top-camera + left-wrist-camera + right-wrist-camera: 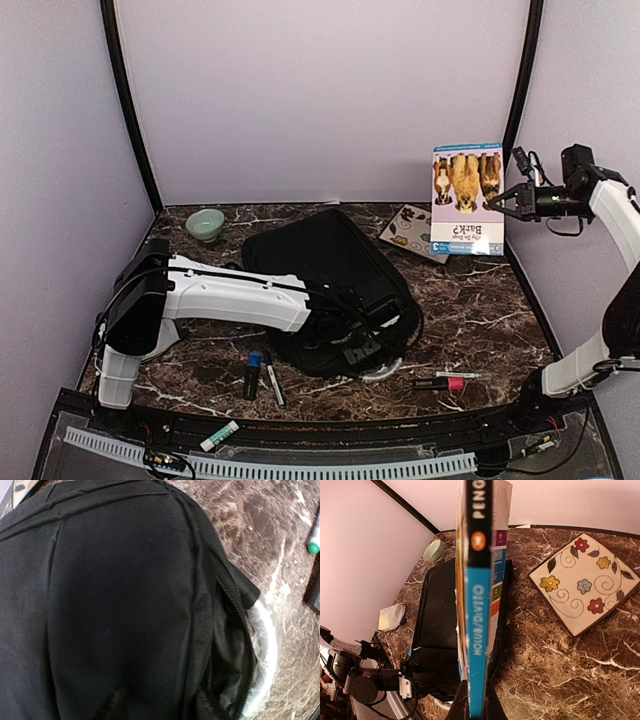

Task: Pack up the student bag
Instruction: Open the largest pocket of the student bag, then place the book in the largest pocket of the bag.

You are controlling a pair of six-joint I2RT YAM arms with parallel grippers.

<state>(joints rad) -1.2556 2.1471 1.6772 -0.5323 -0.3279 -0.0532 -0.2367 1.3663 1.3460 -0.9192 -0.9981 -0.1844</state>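
Note:
The black student bag (320, 270) lies flat in the middle of the marble table. My left gripper (362, 340) is down on the bag's near right corner, and the left wrist view is filled with black fabric (115, 595) and an open zipper (239, 625). Two dark fingertips show spread apart against the fabric, so it is partly open. My right gripper (506, 203) is shut on a children's book (467, 198) and holds it upright in the air at the back right. In the right wrist view the book's blue spine (479, 630) sits between the fingers (460, 706), above the bag (440, 625).
A flowered square plate (408, 230) lies to the right of the bag's back part, and a green bowl (205, 223) at the back left. A blue marker (252, 373) and black pen (273, 378) lie near front, a pink marker (440, 383) to the right. White plastic (265, 645) pokes from under the bag.

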